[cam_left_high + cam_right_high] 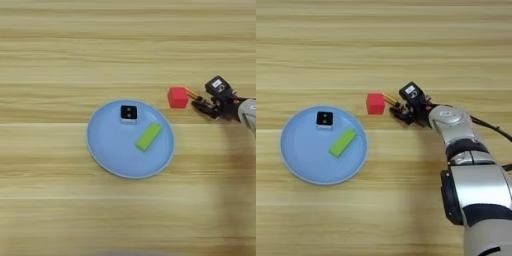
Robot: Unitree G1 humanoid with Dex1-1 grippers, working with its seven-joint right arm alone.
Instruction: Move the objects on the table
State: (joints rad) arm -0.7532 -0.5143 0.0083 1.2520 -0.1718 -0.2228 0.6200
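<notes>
Right eye view shows my black two-fingered gripper (397,111) just right of the small red cube (375,103) on the light-brown wooden table (406,45) (finger spacing: cannot tell).

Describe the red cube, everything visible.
The red cube is a small solid-coloured block with a matte look, sitting flat on the wooden table, just outside the upper right rim of the blue plate and apart from it. Its top face looks slightly lighter than its front. The right gripper sits close on its right, with a thin orange piece by the cube's right side; actual contact cannot be told. Nothing lies on top of it.
</notes>
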